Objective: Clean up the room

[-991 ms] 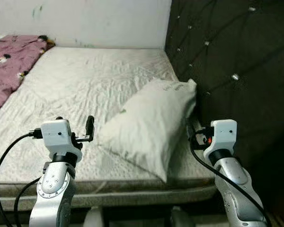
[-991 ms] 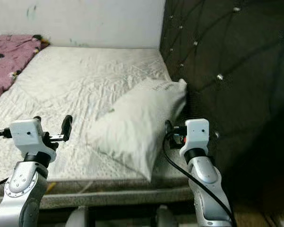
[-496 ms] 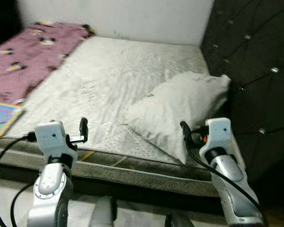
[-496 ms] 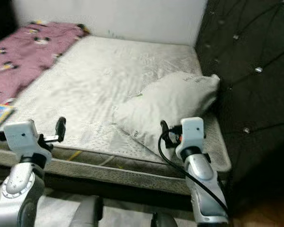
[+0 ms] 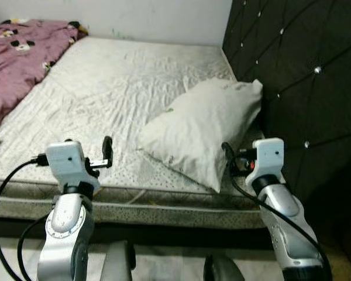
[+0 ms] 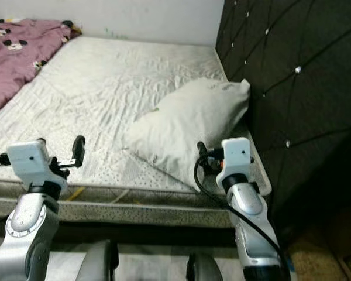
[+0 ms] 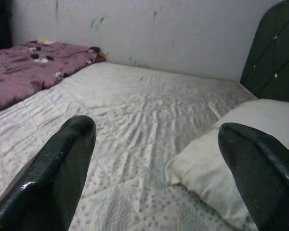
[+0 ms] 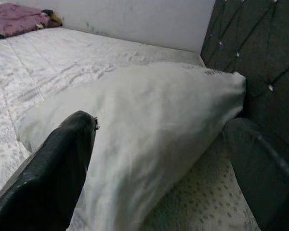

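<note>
My right gripper (image 8: 159,144), fingers apart, hovers just beside the white pillow (image 5: 202,129); my left gripper (image 7: 159,159), also spread, hovers further from it, over the mattress (image 5: 111,88).

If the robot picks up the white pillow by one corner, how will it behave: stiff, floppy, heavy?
The pillow looks plump and creased, so it would probably sag and fold rather than stay stiff. It is likely light for its size. Resting on the mattress against the headboard, it should slide, not roll. The right gripper is open before it.
</note>
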Motion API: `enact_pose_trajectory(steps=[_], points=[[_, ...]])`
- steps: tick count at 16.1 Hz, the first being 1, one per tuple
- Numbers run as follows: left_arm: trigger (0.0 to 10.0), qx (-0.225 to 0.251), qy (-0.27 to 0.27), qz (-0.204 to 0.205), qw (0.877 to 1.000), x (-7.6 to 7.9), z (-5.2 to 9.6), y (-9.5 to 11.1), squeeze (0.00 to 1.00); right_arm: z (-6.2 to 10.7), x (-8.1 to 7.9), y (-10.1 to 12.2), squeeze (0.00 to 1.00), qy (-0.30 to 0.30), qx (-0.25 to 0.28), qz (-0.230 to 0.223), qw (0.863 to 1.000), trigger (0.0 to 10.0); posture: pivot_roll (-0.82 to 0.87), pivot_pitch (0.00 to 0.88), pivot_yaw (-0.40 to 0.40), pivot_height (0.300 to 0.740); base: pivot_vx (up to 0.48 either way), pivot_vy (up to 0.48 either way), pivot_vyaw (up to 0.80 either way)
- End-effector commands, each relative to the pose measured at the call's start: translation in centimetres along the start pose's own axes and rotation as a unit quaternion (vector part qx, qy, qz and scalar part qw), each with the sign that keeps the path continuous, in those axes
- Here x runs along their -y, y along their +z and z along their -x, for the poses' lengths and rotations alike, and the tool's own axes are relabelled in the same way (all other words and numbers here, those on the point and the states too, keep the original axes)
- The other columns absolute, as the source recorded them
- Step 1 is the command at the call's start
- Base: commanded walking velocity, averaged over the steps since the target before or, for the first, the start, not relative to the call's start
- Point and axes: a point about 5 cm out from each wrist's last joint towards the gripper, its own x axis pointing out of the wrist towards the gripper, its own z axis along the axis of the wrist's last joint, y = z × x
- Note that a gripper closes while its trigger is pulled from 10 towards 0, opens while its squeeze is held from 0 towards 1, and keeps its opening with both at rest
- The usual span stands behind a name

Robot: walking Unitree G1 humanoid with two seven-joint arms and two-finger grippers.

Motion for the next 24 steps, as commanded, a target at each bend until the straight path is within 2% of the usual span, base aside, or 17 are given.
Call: enact_pose_trajectory(steps=[1,4,7,9,12,16,20,24], points=[[10.0,-0.005,-0.015,0.001,1.0,0.7,-0.2,-0.5,0.0,-0.2,0.5,0.0,0.0,-0.007,0.002,0.003,1.0,10.0,-0.03,0.0,-0.023,0.526,0.0,0.0,0.0],[10.0,0.0,-0.04,0.017,0.999,1.8,-0.5,-0.3,0.0,0.3,1.0,0.3,0.0,-0.025,0.003,0.003,1.0,10.0,-0.06,0.0,-0.024,0.521,0.0,0.0,0.0],[10.0,-0.003,-0.051,0.025,0.998,2.2,-0.2,-0.8,0.0,1.1,1.1,-0.6,0.0,-0.024,-0.007,0.017,1.0,10.0,-0.06,0.015,-0.015,0.521,0.197,0.0,0.0],[10.0,0.003,-0.062,0.028,0.998,2.7,-0.4,-0.5,0.0,0.9,1.1,-0.3,0.0,-0.027,-0.006,0.016,0.999,10.0,-0.05,0.022,-0.032,0.521,0.364,0.0,0.0],[10.0,0.014,-0.056,0.035,0.998,3.0,-1.1,0.2,0.0,0.4,0.2,-0.3,0.0,0.003,-0.011,0.027,1.0,10.0,-0.04,0.058,-0.048,0.521,0.406,0.0,0.0],[10.0,0.009,-0.055,0.037,0.998,3.2,-0.7,0.0,0.0,0.3,0.0,-0.8,0.0,0.006,-0.022,0.028,0.999,10.0,-0.02,0.064,-0.057,0.521,0.363,0.0,0.0],[10.0,0.001,-0.059,0.031,0.998,3.6,-1.1,-0.3,0.0,-0.4,-0.4,-0.9,0.0,0.017,-0.021,0.035,0.999,10.0,-0.03,0.044,-0.043,0.521,0.0,0.0,0.53],[10.0,0.005,-0.07,0.029,0.997,4.0,-1.7,-0.2,0.0,-0.2,-0.2,-1.6,0.0,0.015,-0.029,0.045,0.998,10.0,-0.03,0.04,-0.035,0.521,0.0,0.0,0.2]])
